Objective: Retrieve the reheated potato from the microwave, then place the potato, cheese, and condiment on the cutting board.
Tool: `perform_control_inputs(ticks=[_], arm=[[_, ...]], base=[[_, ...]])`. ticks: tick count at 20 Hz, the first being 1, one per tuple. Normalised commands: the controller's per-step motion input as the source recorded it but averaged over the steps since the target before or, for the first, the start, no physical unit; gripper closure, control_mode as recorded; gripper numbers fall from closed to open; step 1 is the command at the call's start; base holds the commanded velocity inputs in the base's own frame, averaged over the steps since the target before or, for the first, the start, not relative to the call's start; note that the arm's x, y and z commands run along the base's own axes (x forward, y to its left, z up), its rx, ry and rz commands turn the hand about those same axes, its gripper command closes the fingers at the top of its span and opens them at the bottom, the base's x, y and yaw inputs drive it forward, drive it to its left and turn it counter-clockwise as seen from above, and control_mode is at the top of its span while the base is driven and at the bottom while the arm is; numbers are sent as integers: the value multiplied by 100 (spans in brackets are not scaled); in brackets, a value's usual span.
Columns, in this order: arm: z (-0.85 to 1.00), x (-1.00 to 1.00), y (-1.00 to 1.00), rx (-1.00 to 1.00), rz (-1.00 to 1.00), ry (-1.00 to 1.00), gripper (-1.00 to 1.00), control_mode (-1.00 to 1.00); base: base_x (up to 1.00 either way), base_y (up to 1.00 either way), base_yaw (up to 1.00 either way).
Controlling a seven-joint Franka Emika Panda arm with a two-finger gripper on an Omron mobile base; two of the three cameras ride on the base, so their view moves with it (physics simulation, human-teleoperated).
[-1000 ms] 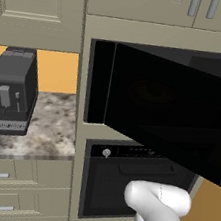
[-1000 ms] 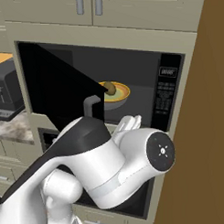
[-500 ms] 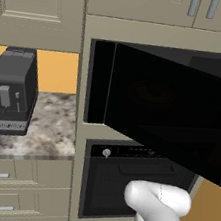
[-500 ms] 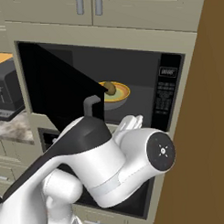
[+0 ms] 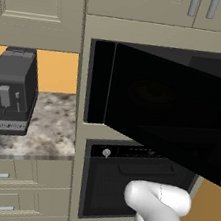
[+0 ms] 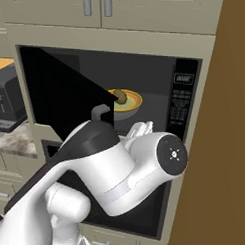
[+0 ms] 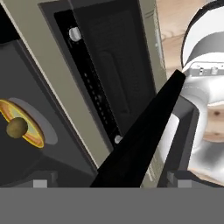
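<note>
The microwave (image 6: 145, 95) stands open, its black door (image 6: 60, 92) swung out to the left. Inside, the potato (image 6: 120, 97) rests on a yellow plate (image 6: 129, 102). In the hand view the potato (image 7: 16, 127) lies at the far left on that plate (image 7: 30, 131). My gripper (image 7: 111, 183) is open, its tips wide apart at the bottom, below and outside the cavity. The door's black edge (image 7: 144, 140) and grey bar handle (image 7: 183, 140) cross the space above the tips. The cheese, condiment and cutting board are out of view.
A black oven (image 5: 136, 182) sits under the microwave. A dark coffee machine (image 5: 11, 92) stands on the speckled counter (image 5: 53, 134) to the left. A brown wall panel (image 6: 228, 148) closes off the right side. My white arm (image 6: 107, 179) fills the foreground.
</note>
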Motion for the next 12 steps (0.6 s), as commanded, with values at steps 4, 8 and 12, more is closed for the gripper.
perform_control_inputs(ticks=[4, 8, 12], arm=[[0, -4, 12, -11, 18, -10, -100, -100], [0, -18, 20, -11, 23, -16, -100, -100], [0, -16, 22, -8, 22, -17, -100, -100]], base=[[0, 0, 0], [0, 0, 0], [0, 0, 0]])
